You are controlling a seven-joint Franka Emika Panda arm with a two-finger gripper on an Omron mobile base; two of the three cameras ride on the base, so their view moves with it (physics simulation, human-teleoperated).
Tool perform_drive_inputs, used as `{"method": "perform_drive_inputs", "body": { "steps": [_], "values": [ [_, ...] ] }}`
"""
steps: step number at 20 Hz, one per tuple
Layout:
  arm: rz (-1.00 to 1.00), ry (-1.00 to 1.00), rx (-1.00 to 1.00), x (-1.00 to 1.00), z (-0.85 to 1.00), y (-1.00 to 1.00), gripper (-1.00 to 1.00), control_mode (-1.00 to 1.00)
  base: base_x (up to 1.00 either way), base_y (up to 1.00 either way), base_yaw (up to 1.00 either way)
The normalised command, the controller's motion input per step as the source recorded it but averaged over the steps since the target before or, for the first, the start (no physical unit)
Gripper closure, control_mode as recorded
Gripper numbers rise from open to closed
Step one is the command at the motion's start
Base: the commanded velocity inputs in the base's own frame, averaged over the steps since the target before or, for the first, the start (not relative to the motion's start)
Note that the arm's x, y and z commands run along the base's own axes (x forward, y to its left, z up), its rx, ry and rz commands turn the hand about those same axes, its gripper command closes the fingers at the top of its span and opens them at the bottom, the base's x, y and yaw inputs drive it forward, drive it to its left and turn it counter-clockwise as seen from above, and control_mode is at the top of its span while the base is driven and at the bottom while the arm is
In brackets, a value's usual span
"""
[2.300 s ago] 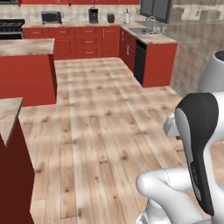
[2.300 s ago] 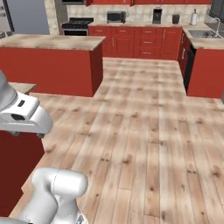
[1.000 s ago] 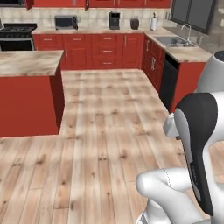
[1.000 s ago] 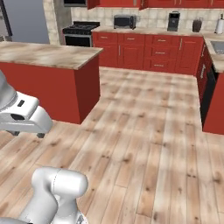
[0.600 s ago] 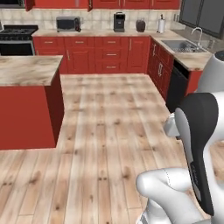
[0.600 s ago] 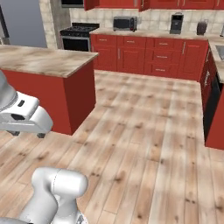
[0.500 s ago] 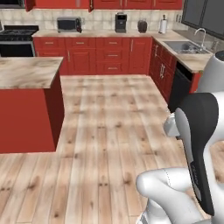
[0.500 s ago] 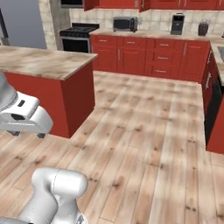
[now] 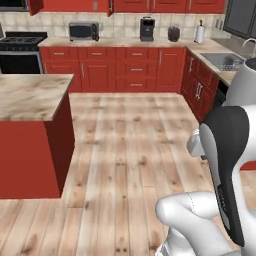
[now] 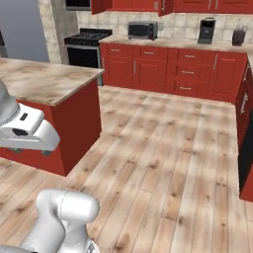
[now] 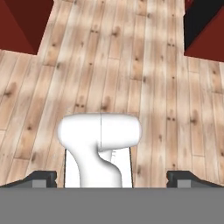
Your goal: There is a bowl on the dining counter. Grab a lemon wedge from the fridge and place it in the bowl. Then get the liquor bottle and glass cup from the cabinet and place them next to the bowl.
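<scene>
Up and left of the jaws in the hand view, a red corner of the dining counter [image 11: 22,17] is showing. The base views are showing it as a block with a marbled beige top [image 9: 30,95] and a plain red front [image 10: 74,133], standing ahead-left of the arm. I'm not making out anything on the part of the top in view.

The gripper [image 11: 111,178] is pointing down at the wood floor [image 11: 131,65]. Its jaws are spread wide, one fingertip [image 11: 43,177] sitting at each side, and they're not pinching anything.

Beyond the counter, far left of the jaws, a grey slab [image 10: 20,24] is standing, likely the fridge, though it's cut off by the frame edge.

Further out, the back wall run is carrying a stove [image 10: 84,42], a microwave [image 9: 83,31] and a coffee maker [image 9: 146,28] over red drawer units [image 9: 137,70]. Far ahead-right of the jaws a sink [image 9: 225,61] is sitting in the side counter.
</scene>
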Motion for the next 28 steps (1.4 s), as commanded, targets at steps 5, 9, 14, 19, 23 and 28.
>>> {"method": "perform_drive_inputs", "body": {
  "steps": [5, 9, 14, 19, 23, 28],
  "values": [
    [0.00, 0.00, 0.00, 0.00, 0.00, 0.00, -1.00, 1.00, 1.00, -0.34, 0.08],
    [0.00, 0.00, 0.00, 0.00, 0.00, 0.00, -1.00, 1.00, 1.00, -0.34, 0.08],
    [0.00, 0.00, 0.00, 0.00, 0.00, 0.00, -1.00, 1.00, 1.00, -0.34, 0.09],
    [0.00, 0.00, 0.00, 0.00, 0.00, 0.00, -1.00, 1.00, 1.00, -0.34, 0.08],
    [0.00, 0.00, 0.00, 0.00, 0.00, 0.00, -1.00, 1.00, 1.00, -0.30, 0.07],
    [0.00, 0.00, 0.00, 0.00, 0.00, 0.00, -1.00, 1.00, 1.00, -0.23, 0.06]
  ]
}}
